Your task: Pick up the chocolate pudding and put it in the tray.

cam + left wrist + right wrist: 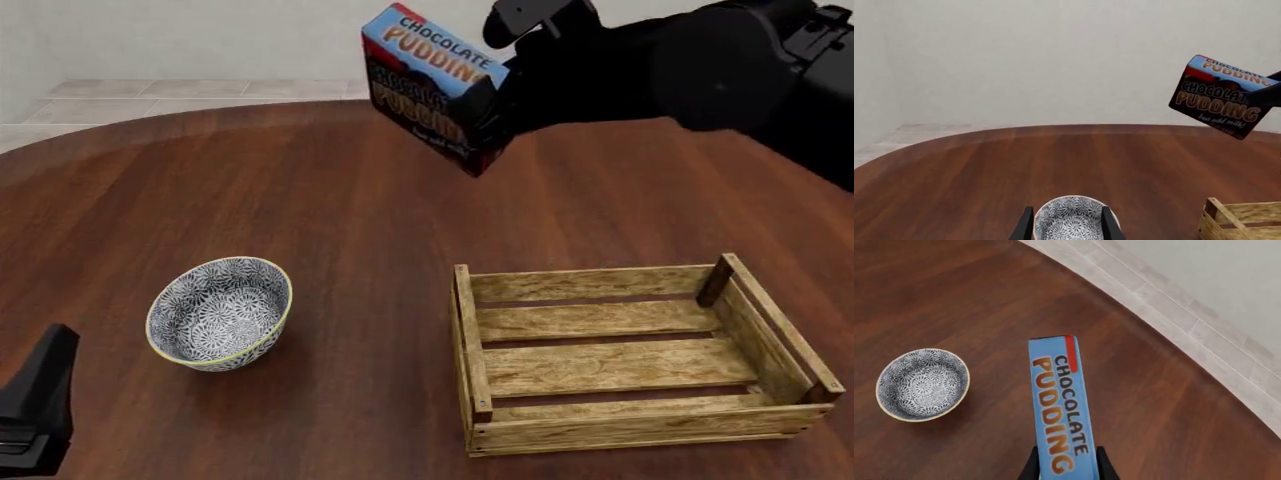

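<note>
brown table (334, 240): right pincer (1066, 462) pinching chocolate pudding (434, 85) aloft; left pincer (1067, 225) spread, short of bowl (220, 312).

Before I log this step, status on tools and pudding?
Right tool shut on chocolate pudding, lifted clear of table. Left tool open, idle clear of bowl. Tray unobstructed.

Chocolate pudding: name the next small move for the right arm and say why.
Probably carry the chocolate pudding toward the near right until it hangs above the tray. The right pincer is shut on it, holding it tilted and well clear of the table, beyond the tray's far left corner. The bowl is off that path.
</note>
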Tool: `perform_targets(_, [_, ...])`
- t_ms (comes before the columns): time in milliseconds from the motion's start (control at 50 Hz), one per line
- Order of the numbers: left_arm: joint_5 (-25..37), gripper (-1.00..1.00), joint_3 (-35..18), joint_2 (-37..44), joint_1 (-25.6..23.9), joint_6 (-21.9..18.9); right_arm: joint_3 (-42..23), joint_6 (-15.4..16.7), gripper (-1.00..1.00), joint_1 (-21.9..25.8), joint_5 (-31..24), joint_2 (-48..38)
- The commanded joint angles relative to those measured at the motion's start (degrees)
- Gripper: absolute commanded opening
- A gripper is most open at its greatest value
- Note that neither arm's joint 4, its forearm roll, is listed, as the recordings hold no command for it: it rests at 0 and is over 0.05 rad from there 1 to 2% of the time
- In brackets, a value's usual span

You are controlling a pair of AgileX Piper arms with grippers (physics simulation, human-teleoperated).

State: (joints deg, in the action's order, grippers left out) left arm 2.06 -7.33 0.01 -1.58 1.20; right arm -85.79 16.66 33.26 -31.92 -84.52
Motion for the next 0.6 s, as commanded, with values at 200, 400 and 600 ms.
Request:
perform_targets(200, [0.5,1.00,-0.6,0.0,-0.5,0.0,4.7,-0.3,-1.00,-4.8,-1.5,7.7])
perform_targets(400, [-0.3,1.00,0.0,0.0,-0.7,-0.2,6.0,-1.8,-1.00,-9.7,-2.3,9.2])
perform_targets(600, [-1.4,1.00,0.2,0.0,-0.5,-0.1,7.8,-2.0,-1.00,-15.2,-3.2,11.1])
